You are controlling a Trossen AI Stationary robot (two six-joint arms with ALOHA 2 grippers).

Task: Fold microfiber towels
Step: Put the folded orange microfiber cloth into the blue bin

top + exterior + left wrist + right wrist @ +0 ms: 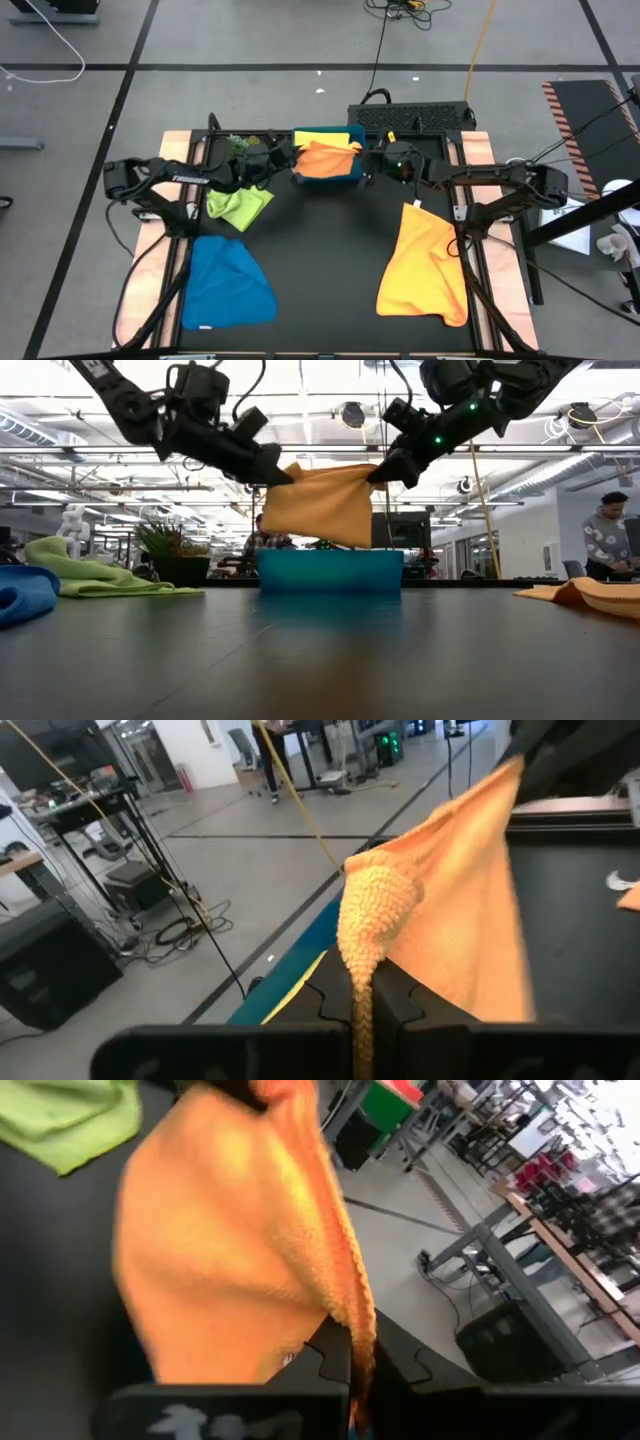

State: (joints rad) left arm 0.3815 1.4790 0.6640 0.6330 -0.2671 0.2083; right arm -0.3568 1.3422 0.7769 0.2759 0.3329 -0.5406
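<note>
I have both arms up at the back edge of the table (pixel 330 260), holding one orange towel (pixel 328 160) between them above the teal tray (pixel 330 572). The left gripper (pixel 278 474) is clamped on one upper corner and the right gripper (pixel 380 472) on the other; each wrist view shows cloth pinched between closed fingers. The towel hangs as a short, slack sheet, and from table height its lower edge looks to be just in front of or just above the tray's rim; I cannot tell whether it touches. A yellow towel (pixel 352 134) already lies in the tray. As I read it, the step in hand is setting this folded piece down there, so I want both grippers kept level and drawn apart enough to take out the sag before lowering, and both sides let go together so the fold does not skew. The risk is the hanging edge catching the tray's wall and bunching. Waiting for later: the lime green towel (pixel 238 205) by the left edge, the blue towel (pixel 228 283) toward the front left corner, and a second orange towel (pixel 425 265) near the right edge.
</note>
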